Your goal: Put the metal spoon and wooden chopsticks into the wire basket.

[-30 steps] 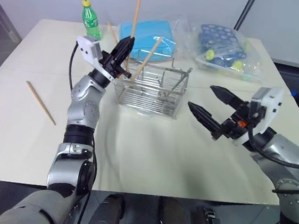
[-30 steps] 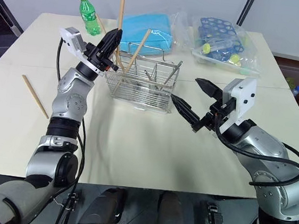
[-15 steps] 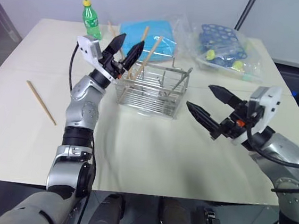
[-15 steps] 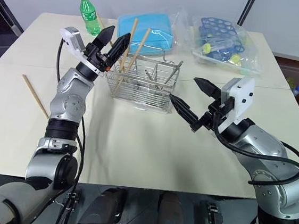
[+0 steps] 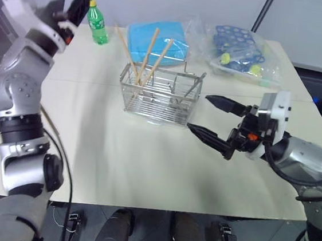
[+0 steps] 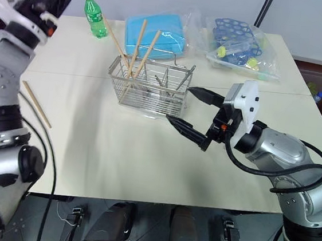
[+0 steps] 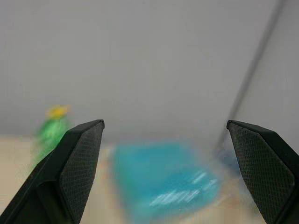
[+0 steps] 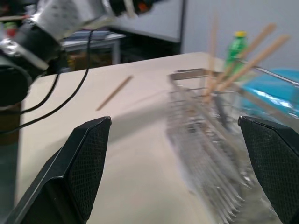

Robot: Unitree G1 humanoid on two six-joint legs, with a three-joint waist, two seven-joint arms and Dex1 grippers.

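The wire basket stands mid-table. Three wooden chopsticks lean upright in its left end. The metal spoon leans in its right end, handle up. A fourth chopstick lies flat on the table at the left, also seen as the loose chopstick from the right wrist. My left gripper is raised high at the far left, open and empty, well away from the basket. My right gripper hovers just right of the basket, open and empty, pointing at it.
A green bottle stands at the back left. A blue plastic box lies behind the basket. A clear bag with a blue rack sits at the back right. The table's front half is bare.
My left gripper opened and let a chopstick drop into the basket, then swung up and far to the left. The right gripper turned and edged closer to the basket.
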